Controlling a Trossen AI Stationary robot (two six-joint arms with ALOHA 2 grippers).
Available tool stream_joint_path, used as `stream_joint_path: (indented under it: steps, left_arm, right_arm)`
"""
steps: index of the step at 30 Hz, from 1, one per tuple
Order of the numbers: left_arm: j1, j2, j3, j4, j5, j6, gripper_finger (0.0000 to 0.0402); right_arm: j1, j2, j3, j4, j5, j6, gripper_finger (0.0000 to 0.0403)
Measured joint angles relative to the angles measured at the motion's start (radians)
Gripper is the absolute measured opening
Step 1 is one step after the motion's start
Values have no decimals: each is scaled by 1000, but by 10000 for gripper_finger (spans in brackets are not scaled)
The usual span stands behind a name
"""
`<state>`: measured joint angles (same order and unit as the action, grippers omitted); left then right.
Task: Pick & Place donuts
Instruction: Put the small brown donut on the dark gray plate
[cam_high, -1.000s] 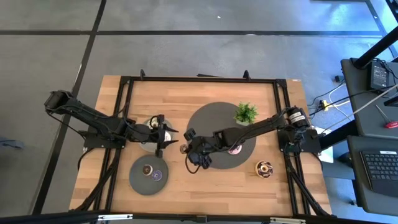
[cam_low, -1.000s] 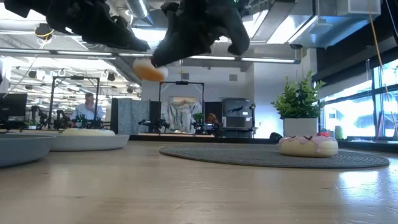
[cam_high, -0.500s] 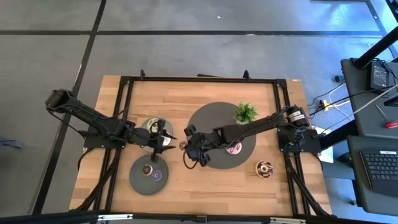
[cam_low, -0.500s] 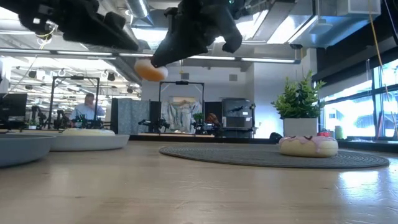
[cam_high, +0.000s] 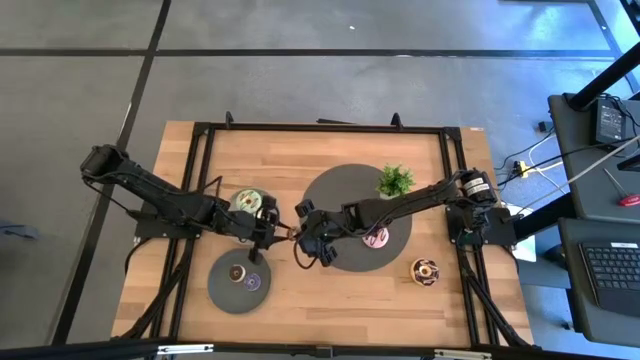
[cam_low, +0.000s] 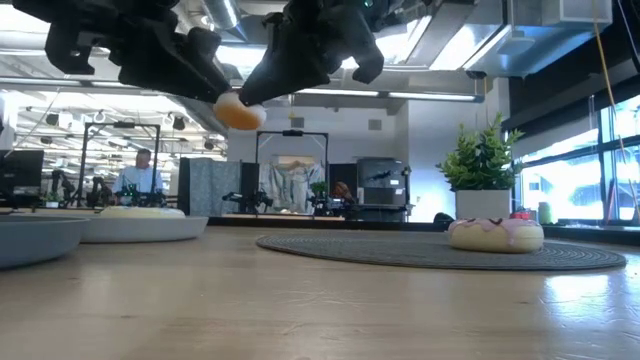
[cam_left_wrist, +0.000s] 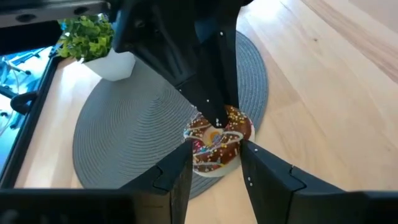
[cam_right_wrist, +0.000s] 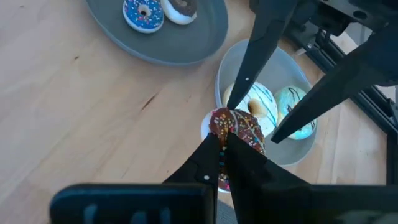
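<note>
One chocolate-sprinkled donut (cam_right_wrist: 239, 132) pinched by right claw (cam_right_wrist: 222, 144) at rim; left claw (cam_left_wrist: 214, 149) spread wide around it. Judged light, slightly soft; rim grip advised.

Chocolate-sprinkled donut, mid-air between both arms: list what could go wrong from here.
1. The right end effector grips the chocolate-sprinkled donut by its rim only, above the table; released before the open left end effector closes, it would likely fall.
2. The left fingers straddle the donut close to the right end effector, so they might collide.
</note>
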<state>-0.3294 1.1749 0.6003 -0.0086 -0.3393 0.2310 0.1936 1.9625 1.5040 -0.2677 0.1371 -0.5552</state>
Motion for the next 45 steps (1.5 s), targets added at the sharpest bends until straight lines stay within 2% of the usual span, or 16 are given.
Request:
stream_joint_path:
  steps: [19, 34, 40, 45]
  left_arm:
    - [0, 19, 8, 5, 54, -7, 90]
    - [-3, 19, 8, 5, 53, -8, 23]
    - [-3, 19, 8, 5, 53, -10, 19]
    - [-3, 19, 8, 3, 51, -33, 21]
  right_arm:
    - [-8, 0, 0, 41, -2, -6, 27]
    - [-8, 0, 0, 42, 0, -5, 27]
    - [-6, 0, 0, 41, 2, -5, 28]
    - [-6, 0, 0, 42, 1, 14, 66]
